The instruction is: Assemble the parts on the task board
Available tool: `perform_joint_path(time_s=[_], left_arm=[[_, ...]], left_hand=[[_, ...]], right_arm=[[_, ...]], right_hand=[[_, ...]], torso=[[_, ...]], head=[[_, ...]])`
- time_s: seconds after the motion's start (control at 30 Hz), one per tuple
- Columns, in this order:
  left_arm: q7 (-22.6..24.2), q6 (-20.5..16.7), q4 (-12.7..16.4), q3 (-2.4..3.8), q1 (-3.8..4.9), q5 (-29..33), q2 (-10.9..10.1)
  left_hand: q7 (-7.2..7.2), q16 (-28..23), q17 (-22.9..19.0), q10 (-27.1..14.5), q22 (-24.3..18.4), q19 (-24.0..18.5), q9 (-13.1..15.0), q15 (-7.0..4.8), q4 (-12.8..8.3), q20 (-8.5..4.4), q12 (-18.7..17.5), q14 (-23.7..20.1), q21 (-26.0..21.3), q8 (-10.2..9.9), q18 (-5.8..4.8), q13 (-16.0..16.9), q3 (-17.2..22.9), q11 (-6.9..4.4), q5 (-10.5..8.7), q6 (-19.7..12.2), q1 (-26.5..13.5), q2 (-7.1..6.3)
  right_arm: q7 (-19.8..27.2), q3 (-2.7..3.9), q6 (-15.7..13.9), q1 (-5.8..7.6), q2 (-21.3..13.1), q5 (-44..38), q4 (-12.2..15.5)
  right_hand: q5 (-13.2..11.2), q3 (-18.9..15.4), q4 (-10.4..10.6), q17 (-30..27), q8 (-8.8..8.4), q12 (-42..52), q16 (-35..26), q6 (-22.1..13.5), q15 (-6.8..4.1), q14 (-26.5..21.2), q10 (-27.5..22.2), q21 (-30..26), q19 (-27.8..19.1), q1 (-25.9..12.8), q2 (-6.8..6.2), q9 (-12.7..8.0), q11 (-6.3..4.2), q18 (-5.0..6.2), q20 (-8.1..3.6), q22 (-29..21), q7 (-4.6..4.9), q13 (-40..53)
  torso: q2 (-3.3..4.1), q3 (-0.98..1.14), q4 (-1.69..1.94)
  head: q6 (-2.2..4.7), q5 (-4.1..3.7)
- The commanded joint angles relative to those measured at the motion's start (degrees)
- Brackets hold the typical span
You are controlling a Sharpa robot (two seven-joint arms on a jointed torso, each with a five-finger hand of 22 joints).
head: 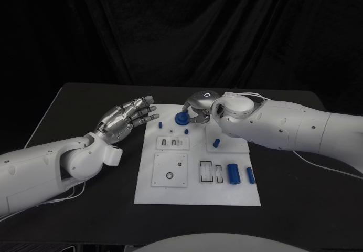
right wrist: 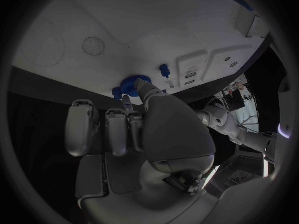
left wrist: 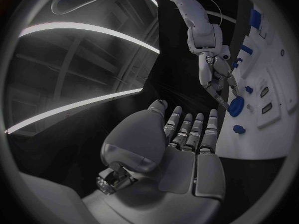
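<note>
Round blue part (head: 181,118) is pinched by the right hand (head: 198,109) at the task board's (head: 196,197) far edge, likely for seating; left hand (head: 127,118) hovers empty, fingers spread.

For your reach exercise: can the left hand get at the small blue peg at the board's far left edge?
Probably yes: the left hand hovers open beside the board, nothing between it and the peg.

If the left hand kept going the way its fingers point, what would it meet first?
Probably the right hand holding the round blue part at the task board's far edge; the left hand hovers open, height uncertain.
</note>
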Motion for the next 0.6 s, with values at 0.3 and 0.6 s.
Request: perform_joint_path(time_s=[0.3, 0.6], left_arm=[[0.61, 0.8, 0.11, 0.06, -0.1, 0.02, -0.04], [0.64, 0.81, 0.17, 0.06, -0.1, 0.02, -0.21]], left_hand=[[0.04, 0.18, -0.05, -0.38, -0.07, -0.09, -0.05, 0.02, 0.01, 0.04, -0.2, -0.23, 0.18, -0.24, -0.54, -0.05, 0.28, -0.1, 0.4, -0.53, -0.28, 0.34], [0.04, 0.18, -0.05, -0.38, -0.07, -0.09, -0.05, 0.02, 0.01, 0.04, -0.2, -0.23, 0.18, -0.24, -0.54, -0.05, 0.28, -0.1, 0.4, -0.53, -0.28, 0.34]], right_arm=[[-1.47, 0.01, 1.26, -0.31, -0.61, -0.31, -0.08], [-0.8, 0.01, -0.82, -0.45, -1.68, -0.31, 0.37]], right_hand=[[-0.73, -0.11, 0.55, 11.37, 0.46, -0.37, -0.19, 0.8, 0.15, 4.34, 1.08, -0.32, -0.22, -0.84, -0.02, -0.19, 0.26, 0.47, 0.36, 10.49, 0.19, 9.36], [-0.75, 0.08, 0.67, 11.48, 1.85, -0.24, -0.05, 4.41, 0.29, 4.41, 1.3, -0.32, -0.05, -1.01, 0.06, 0.07, 0.39, 0.45, 0.54, 10.62, 0.3, 9.59]], torso=[[0.0, 0.0, -0.01], [0.0, -0.01, 0.02]], head=[[0.1, -0.01], [0.14, -0.04]])
